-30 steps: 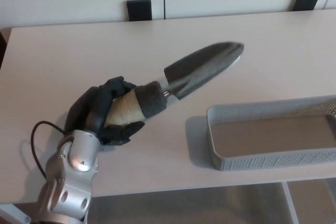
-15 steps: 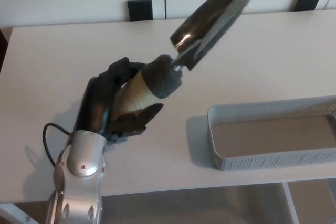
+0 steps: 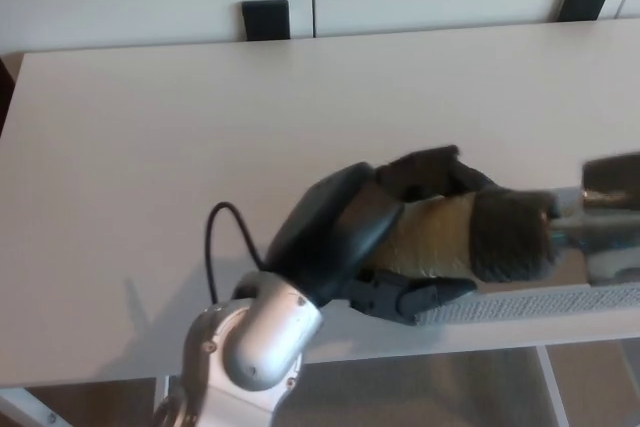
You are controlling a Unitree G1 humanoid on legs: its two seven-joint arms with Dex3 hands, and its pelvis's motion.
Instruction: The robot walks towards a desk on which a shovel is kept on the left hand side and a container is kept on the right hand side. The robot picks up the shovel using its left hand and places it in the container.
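The pale beige tabletop (image 3: 150, 167) fills most of my view, smooth and matte. Behind its far edge there is a light wall made of panels, with a vertical seam, and two small black brackets (image 3: 265, 19) stand against it, one near the middle and one at the far right.

My left hand (image 3: 385, 242), black with a thumb and two thick fingers, is clamped around the handle of the garden shovel (image 3: 470, 237), which has a tan grip, a dark grey collar and a dark metal blade. The thumb lies below the handle and the fingers wrap over the top. The silver wrist and a thin black cable show at the lower left of the hand. The shovel lies almost level and points to the right; only the beginning of the blade shows at the right edge of the picture, blurred. It is above the grey perforated plastic container (image 3: 540, 302), of which I see the near wall, under my hand and the handle, and bits of the inside and far wall around the collar. I cannot tell if the blade touches the container.

Half a second ago my hand was further left, over the bare tabletop, and the shovel pointed steeply up toward the wall. Now the hand has travelled right and the shovel is tilted down over the container. My right hand does not show.
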